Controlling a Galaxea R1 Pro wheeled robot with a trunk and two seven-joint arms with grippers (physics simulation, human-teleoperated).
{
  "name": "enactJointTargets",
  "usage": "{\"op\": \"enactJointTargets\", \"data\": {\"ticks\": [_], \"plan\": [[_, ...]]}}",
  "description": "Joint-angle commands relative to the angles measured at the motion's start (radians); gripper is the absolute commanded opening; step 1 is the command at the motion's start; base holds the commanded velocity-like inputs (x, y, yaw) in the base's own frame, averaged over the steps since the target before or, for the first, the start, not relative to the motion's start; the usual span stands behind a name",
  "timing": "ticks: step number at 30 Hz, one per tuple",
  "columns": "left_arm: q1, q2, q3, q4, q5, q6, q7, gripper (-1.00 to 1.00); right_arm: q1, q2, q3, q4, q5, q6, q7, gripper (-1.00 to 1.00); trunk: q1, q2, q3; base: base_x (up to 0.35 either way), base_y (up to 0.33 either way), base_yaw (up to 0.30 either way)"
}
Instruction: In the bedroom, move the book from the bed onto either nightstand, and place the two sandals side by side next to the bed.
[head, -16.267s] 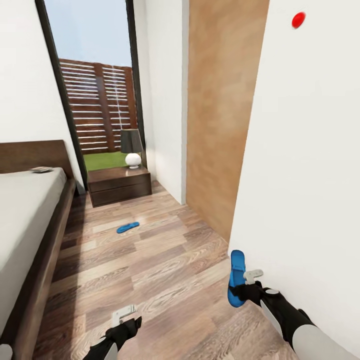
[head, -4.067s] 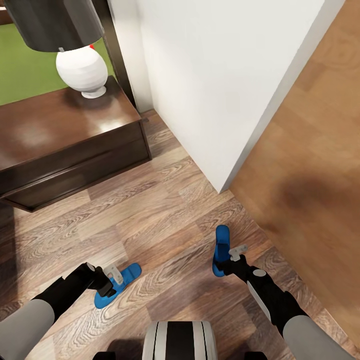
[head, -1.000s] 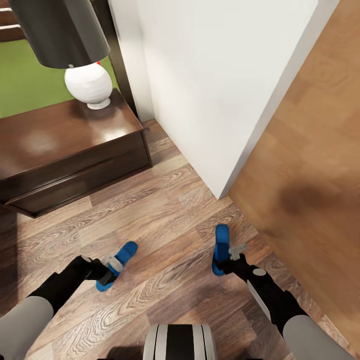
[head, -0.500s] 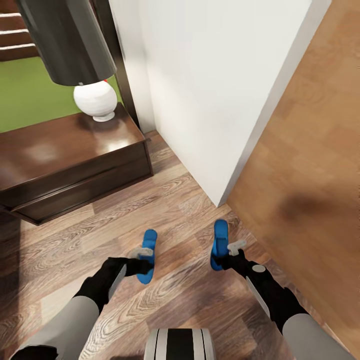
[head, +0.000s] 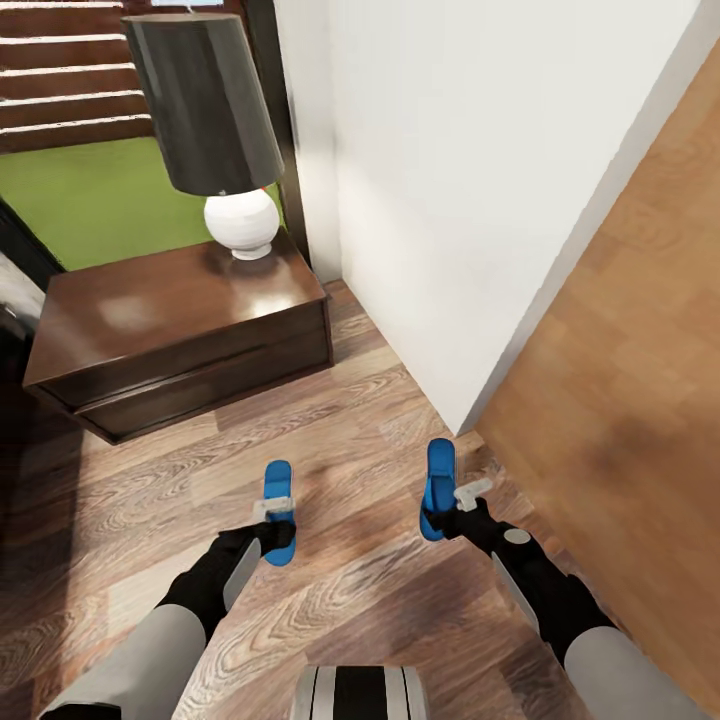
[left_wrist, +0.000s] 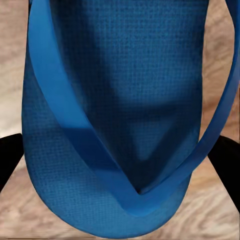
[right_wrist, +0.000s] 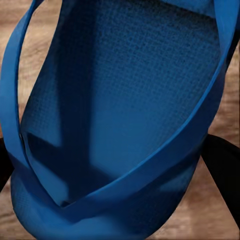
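Two bright blue sandals are held heel-forward over the wood-plank floor, roughly parallel and about a forearm's width apart. My left gripper (head: 272, 527) is shut on the toe end of the left sandal (head: 277, 487). My right gripper (head: 456, 512) is shut on the right sandal (head: 438, 478). In the left wrist view the sandal (left_wrist: 120, 125) sits between dark fingers (left_wrist: 9, 162); the right wrist view has its sandal (right_wrist: 125, 115) between fingers (right_wrist: 226, 165). The nightstand (head: 150, 310) stands ahead to the left. A pale sliver of the wall (head: 10, 290) shows at the far left edge. The book is out of view.
A black-shaded lamp with a round white base (head: 240, 222) stands on the nightstand's back right corner. A white wall corner (head: 470, 420) juts out just ahead of the right sandal, with a wooden panel (head: 620, 380) to its right. Open floor (head: 350, 440) lies between the sandals.
My left arm has swung its sandal rightward and turned it heel-forward, parallel to the right one. The camera has shifted, so nightstand and lamp sit further right. The right arm holds steady.
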Motion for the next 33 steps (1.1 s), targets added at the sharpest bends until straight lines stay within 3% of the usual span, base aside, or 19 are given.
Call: {"op": "enactJointTargets", "data": {"ticks": [1, 10, 18, 20, 23, 33], "plan": [[0.000, -0.001, 0.000, 0.002, 0.000, -0.001, 0.000, -1.00, 0.000, 0.000, 0.000, 0.001, 0.000, 0.000, 0.000, -1.00, 0.000, 0.000, 0.004, 0.000, 0.000, 0.264], [0.000, 0.000, 0.000, 0.005, 0.001, -0.001, 0.005, -1.00, 0.000, 0.005, 0.000, -0.004, 0.001, 0.001, -0.002, -1.00, -0.004, 0.002, 0.039, -0.002, -0.002, 0.273], [0.000, 0.035, 0.007, 0.034, 0.004, -0.007, 0.000, -1.00, 0.000, 0.004, -0.002, -0.004, 0.001, 0.000, -0.001, -1.00, -0.008, 0.004, 0.070, -0.177, -0.169, 0.282], [0.000, 0.059, 0.009, 0.045, 0.008, -0.038, -0.007, -1.00, 0.000, 0.004, -0.003, -0.005, 0.001, 0.000, -0.002, -1.00, -0.009, 0.005, 0.077, -0.060, -0.060, 0.282], [0.000, 0.074, 0.010, 0.080, 0.011, -0.109, -0.037, -1.00, 0.000, 0.004, -0.002, -0.001, 0.000, 0.000, -0.002, -1.00, -0.010, 0.005, 0.089, -0.021, -0.020, 0.282], [0.000, 0.078, 0.009, 0.120, 0.006, -0.147, -0.058, -1.00, 0.000, 0.012, 0.001, 0.003, 0.000, 0.001, -0.001, -1.00, -0.015, 0.008, 0.128, 0.117, -0.056, 0.282]]}}
